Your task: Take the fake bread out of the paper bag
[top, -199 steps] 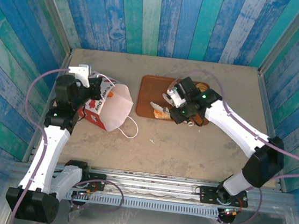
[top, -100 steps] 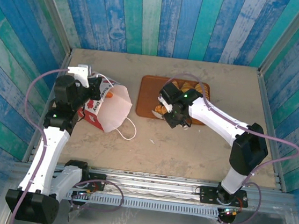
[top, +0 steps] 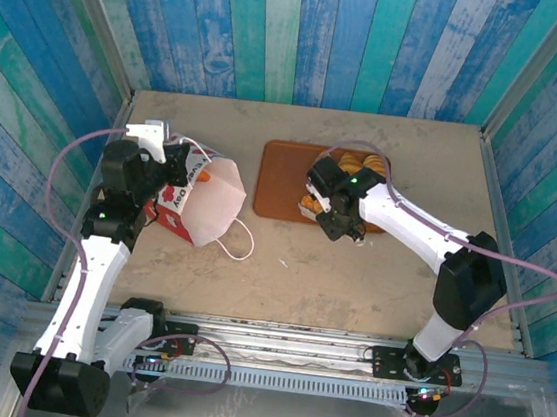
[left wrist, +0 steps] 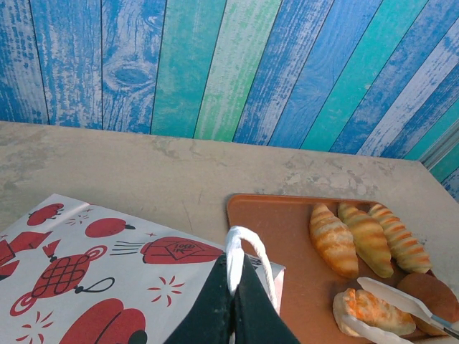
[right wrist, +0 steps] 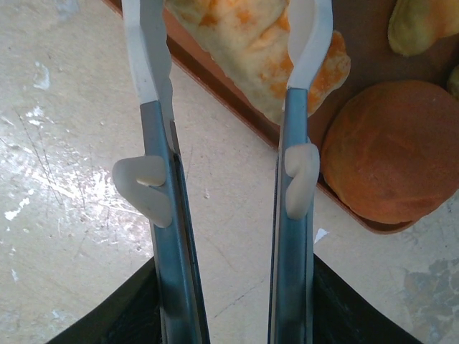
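While the left gripper (left wrist: 233, 294) pinches the cord handle (left wrist: 249, 259) of the paper bag (left wrist: 107, 265), at nine o'clock from the tray (right wrist: 373, 43), the right gripper (right wrist: 228, 29), partly open, holds one fake bread (right wrist: 251, 68) over the tray's six o'clock edge, so it probably needs to let go next and then reach for the bag.

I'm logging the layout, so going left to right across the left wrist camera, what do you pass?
paper bag → white cord handle → brown tray → row of three croissants

Beige scuffed table (top: 391, 282) noted. On it: paper bag (top: 209, 201) laid sideways beside left claw (top: 176, 160); brown tray (top: 280, 174) set beneath right claw (top: 311, 204).
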Action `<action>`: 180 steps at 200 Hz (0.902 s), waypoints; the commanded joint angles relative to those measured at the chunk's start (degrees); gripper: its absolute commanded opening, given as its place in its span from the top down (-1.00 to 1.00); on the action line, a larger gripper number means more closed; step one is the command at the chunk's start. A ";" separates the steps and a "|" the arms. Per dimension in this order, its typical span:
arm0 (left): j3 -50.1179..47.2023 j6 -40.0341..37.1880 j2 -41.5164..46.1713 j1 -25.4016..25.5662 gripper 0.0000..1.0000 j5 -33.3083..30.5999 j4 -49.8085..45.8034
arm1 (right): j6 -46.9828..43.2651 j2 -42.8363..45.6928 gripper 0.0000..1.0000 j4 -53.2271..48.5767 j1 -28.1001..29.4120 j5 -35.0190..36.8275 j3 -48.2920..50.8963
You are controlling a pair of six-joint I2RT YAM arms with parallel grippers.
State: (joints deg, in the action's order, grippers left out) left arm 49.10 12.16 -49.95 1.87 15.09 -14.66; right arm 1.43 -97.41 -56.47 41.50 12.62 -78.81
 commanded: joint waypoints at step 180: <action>-0.06 0.60 -0.13 -0.07 1.00 1.81 0.88 | -5.58 8.32 0.05 2.36 -2.57 -1.86 3.40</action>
State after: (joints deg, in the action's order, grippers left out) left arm 48.47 12.69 -49.95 1.87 15.49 -14.59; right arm -4.27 -92.07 -55.29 39.35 11.27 -75.57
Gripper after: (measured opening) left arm 0.045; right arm 0.476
